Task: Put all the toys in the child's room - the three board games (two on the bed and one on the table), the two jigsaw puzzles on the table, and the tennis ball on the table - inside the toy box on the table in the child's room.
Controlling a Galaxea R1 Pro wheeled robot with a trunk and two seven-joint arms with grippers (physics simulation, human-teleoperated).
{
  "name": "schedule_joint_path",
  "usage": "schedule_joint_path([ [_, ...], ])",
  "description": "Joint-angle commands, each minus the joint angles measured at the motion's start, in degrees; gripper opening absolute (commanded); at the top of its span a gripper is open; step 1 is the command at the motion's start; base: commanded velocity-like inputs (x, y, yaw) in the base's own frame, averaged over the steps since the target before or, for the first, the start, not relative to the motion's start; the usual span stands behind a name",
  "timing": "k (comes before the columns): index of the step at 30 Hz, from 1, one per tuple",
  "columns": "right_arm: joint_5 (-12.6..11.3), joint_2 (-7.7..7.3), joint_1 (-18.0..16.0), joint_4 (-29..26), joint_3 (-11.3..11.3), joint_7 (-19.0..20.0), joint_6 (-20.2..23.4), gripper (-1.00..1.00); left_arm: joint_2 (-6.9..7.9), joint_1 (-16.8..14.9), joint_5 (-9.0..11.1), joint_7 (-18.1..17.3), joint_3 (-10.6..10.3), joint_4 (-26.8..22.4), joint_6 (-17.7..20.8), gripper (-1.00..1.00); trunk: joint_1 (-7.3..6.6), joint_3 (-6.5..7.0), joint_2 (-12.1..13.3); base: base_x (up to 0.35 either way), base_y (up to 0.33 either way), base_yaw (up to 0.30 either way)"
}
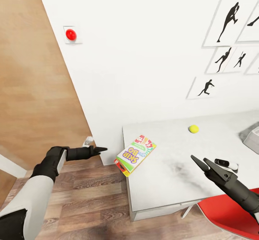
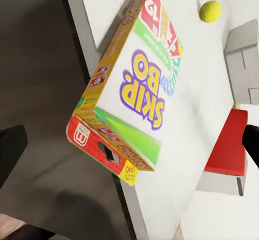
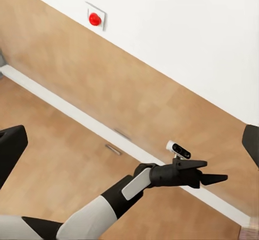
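A colourful Skip-Bo board game [image 1: 135, 154] lies at the left edge of the white-grey table [image 1: 169, 182], one red-ended corner hanging over the edge. The left wrist view shows it close up as the board game [image 2: 135, 100]. My left gripper [image 1: 102, 149] hovers open just left of the table, pointing at the box and apart from it. The small yellow-green tennis ball [image 1: 194, 128] rests farther back on the table. A corner of the grey toy box [image 1: 251, 136] shows at the right edge. My right gripper [image 1: 199, 158] is open above the table's front right, holding nothing.
A red chair [image 1: 230, 211] stands under my right arm at the table's front. The small black-and-white object [image 1: 226, 163] near the right gripper is my right wrist camera. A wooden panel [image 1: 32, 89] and a red wall button [image 1: 71, 35] are to the left, with wood-plank floor below.
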Motion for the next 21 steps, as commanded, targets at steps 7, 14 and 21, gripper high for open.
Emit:
schedule_joint_path([
  [7,0.9,-0.01,0.0,0.0,-0.1,-0.1,0.3,1.00,0.52,-0.1,-0.7,-0.5,0.4,0.0,1.0,1.00,0.03,-0.10,-0.1,0.000,-0.005,0.000],
  [14,1.1,-0.01,0.0,0.0,-0.1,-0.1,0.4,1.00,1.09,-0.1,-0.7,-0.4,0.3,0.0,1.3,1.00,0.03,-0.10,-0.1,0.000,0.000,0.000],
  [21,1.1,-0.01,0.0,0.0,0.0,-0.1,0.3,1.00,1.15,-0.1,-0.7,-0.3,0.3,0.0,1.4,1.00,1.13,-1.00,-2.1,0.000,0.000,0.000],
])
